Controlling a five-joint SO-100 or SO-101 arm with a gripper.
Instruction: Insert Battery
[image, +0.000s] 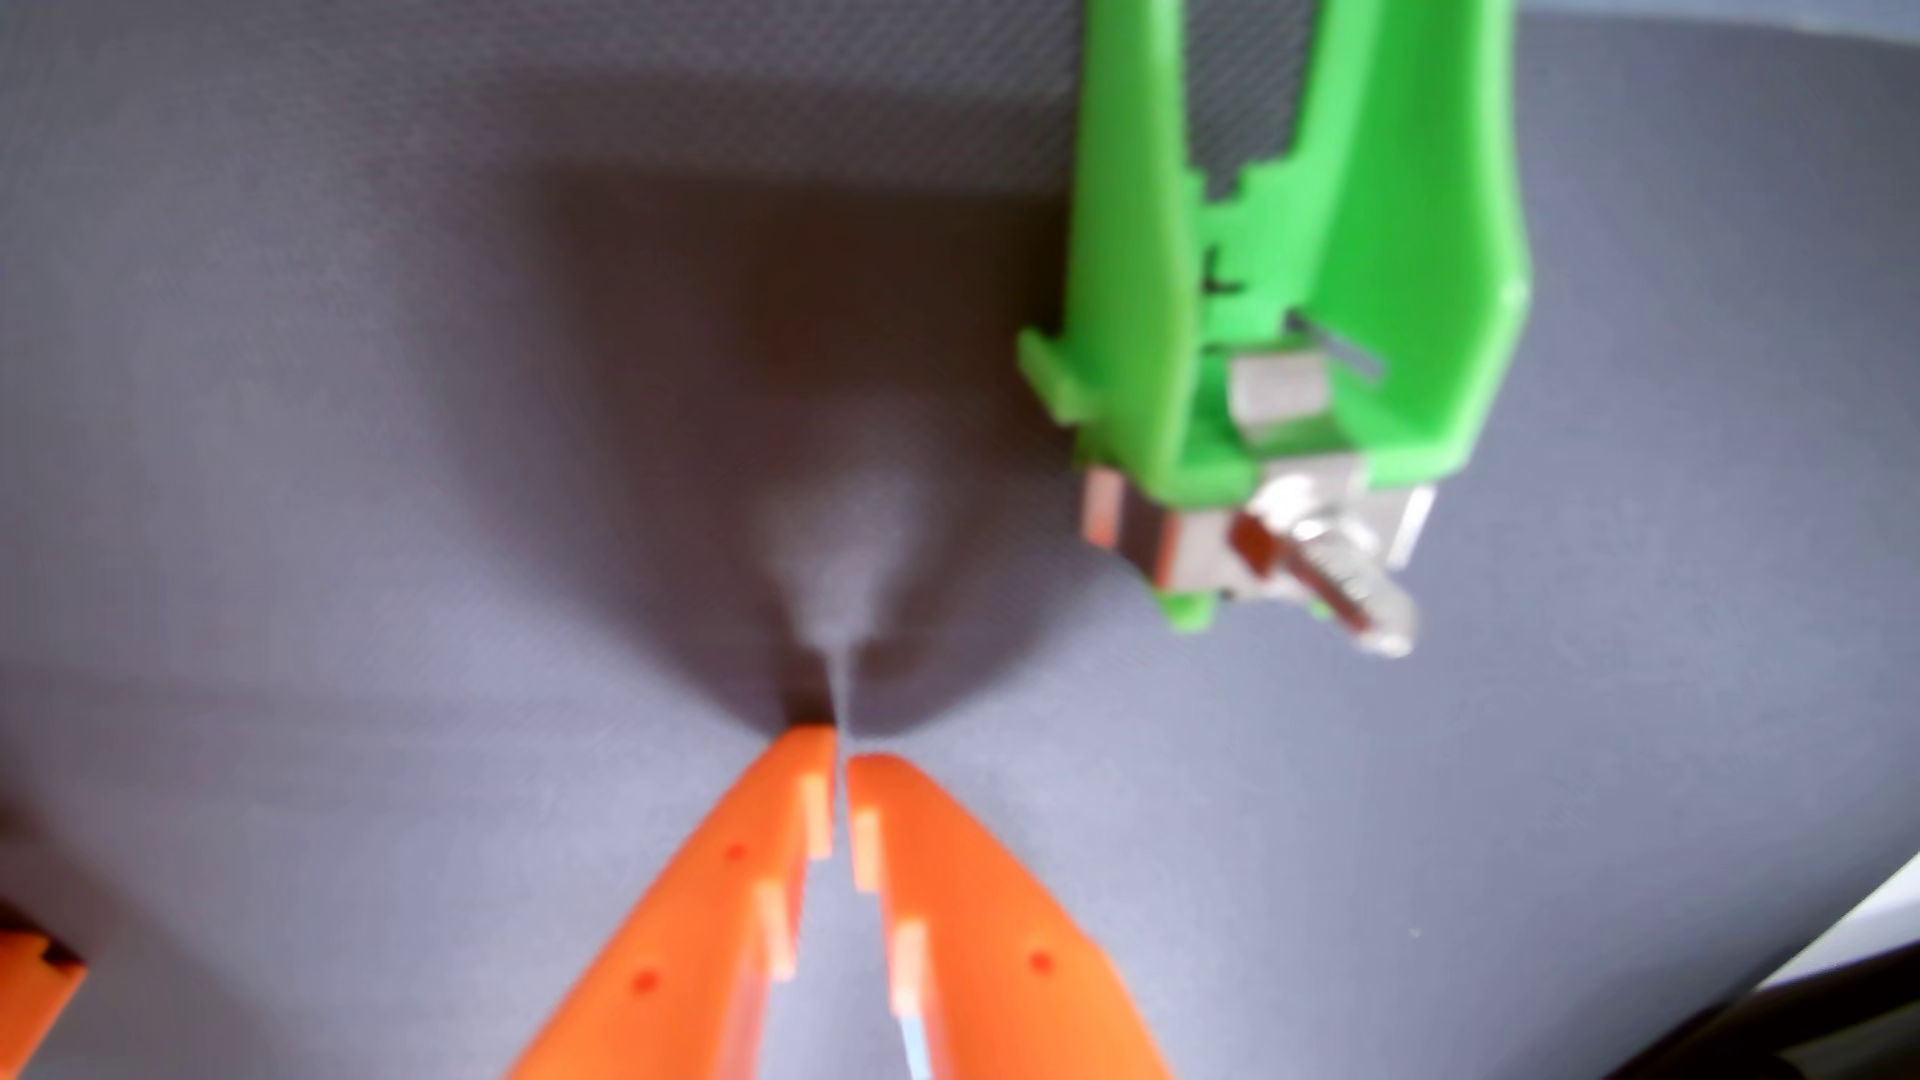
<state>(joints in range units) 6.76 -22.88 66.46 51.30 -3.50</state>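
Low centre of the blurred wrist view: orange end effector (842, 750), tips nearly together with only a thin slit between, gripping nothing, poised over the grey worktop (312, 467). Farther off, upper right: green holder (1351, 260), long axis running top to bottom of the frame, metal contacts (1288, 540) on its near end, lying well apart from the tips.

Blurred grey fabric surface (364, 436) filling the wrist view, soft dark shadow at its middle, paler strip and dark edge (1849, 997) at lower right corner
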